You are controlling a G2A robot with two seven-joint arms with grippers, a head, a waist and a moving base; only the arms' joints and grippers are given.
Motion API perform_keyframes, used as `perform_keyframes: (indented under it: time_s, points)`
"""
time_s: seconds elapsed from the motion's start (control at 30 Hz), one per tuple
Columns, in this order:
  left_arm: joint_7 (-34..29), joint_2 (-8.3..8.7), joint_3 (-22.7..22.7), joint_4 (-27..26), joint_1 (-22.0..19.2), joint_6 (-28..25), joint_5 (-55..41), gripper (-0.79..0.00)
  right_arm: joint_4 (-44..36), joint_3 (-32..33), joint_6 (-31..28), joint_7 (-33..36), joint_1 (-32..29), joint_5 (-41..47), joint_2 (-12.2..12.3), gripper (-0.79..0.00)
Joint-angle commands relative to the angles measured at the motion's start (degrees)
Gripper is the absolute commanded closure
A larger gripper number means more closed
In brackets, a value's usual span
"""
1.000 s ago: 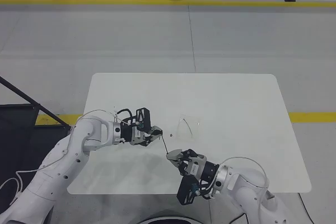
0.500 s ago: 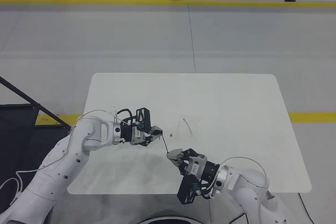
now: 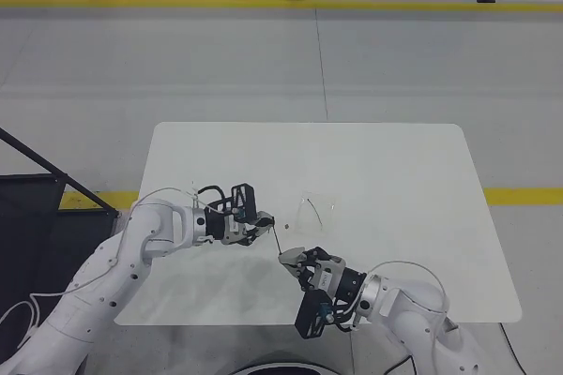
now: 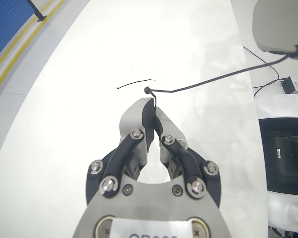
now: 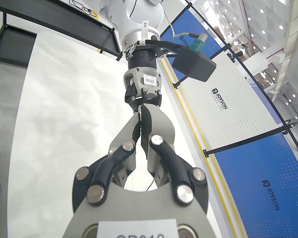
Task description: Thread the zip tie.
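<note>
A thin black zip tie [image 3: 278, 242] spans the short gap between my two grippers above the white table [image 3: 394, 178]. My left gripper [image 4: 152, 105] is shut on it just behind its small square head [image 4: 147, 90]. From the head a long stretch of strap [image 4: 213, 78] runs off to my right gripper [image 3: 289, 260], which is shut on the strap's other end. In the right wrist view the right gripper [image 5: 142, 115] pinches the strap between its black pads, with the left gripper [image 5: 142, 100] directly beyond it, tip to tip.
A second black zip tie [image 3: 311, 207] lies loose on the table just beyond the grippers, also seen as a curved line [image 4: 134, 84] in the left wrist view. A black frame [image 3: 28, 155] stands off the table's left side.
The left arm's elbow and forearm have shifted slightly. Both grippers stay almost in place, still holding the tie between them.
</note>
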Motion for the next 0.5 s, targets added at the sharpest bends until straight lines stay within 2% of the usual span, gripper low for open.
perform_keyframes:
  time_s: [0.0, 0.47]
  points:
    - [0.5, 0.01, -0.1, -0.1, 0.1, 0.0, 0.5, 0.000, 0.0, 0.1, 0.0, 0.0, -0.1, 0.1, 0.0, 0.000]
    - [3.7, 0.14, -0.7, -2.9, 2.2, 2.6, 7.7, 0.000, -0.1, 0.3, 1.4, 0.2, -0.4, 0.3, 0.0, 0.000]
